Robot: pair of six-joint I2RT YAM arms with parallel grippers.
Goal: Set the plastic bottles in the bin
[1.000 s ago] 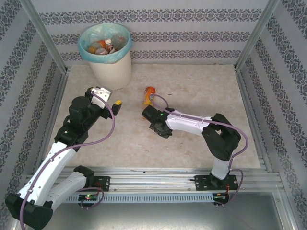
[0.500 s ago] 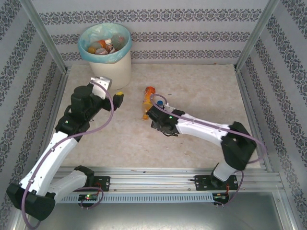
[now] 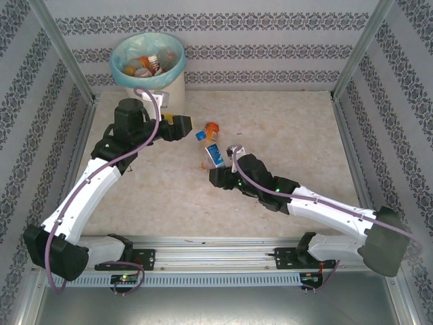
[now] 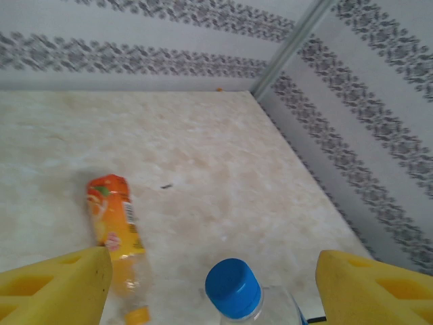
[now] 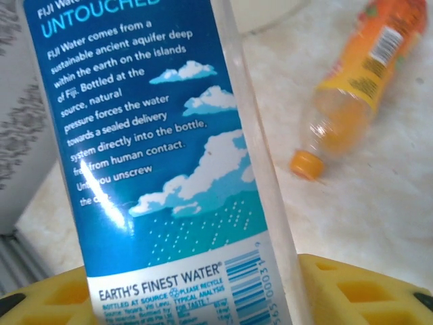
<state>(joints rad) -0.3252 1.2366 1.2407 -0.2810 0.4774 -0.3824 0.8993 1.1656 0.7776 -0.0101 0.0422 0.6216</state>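
At the table's back-left corner, the bin (image 3: 174, 95) already held a pile of bottles (image 3: 145, 66); the exact count wasn't readable. Two were outside it.

The Fiji water bottle (image 5: 162, 156) was up off the table (image 3: 291, 135), over the middle and a bit left of centre, tilted cap-first toward the left arm. The right gripper (image 3: 220, 170) had its pads (image 5: 365, 291) clamped on the bottle's lower end. The left gripper (image 4: 215, 284) stood wide apart either side of the blue cap (image 4: 233, 288), not touching it and holding nothing. It read as a handover about to happen, since the bin was on the left arm's side.

The orange drink bottle (image 4: 111, 223) lay on its side just behind the Fiji one, toward the back edge, untouched. So most were done, one was in transit and one was left.

Materials:
- **Fiji bottle:** clear rigid plastic, apparently flat-sided, with a glossy blue printed label and a smooth blue screw cap.
- **Orange bottle:** slim and round, with an orange wrap label and a small orange cap.
- **Bin:** round, tapered and cream, with a thin crinkly turquoise liner (image 3: 118, 71) folded over the rim.
- **Pads:** yellow, with moulded square pockets.
- **Table top:** matte beige and marbled.
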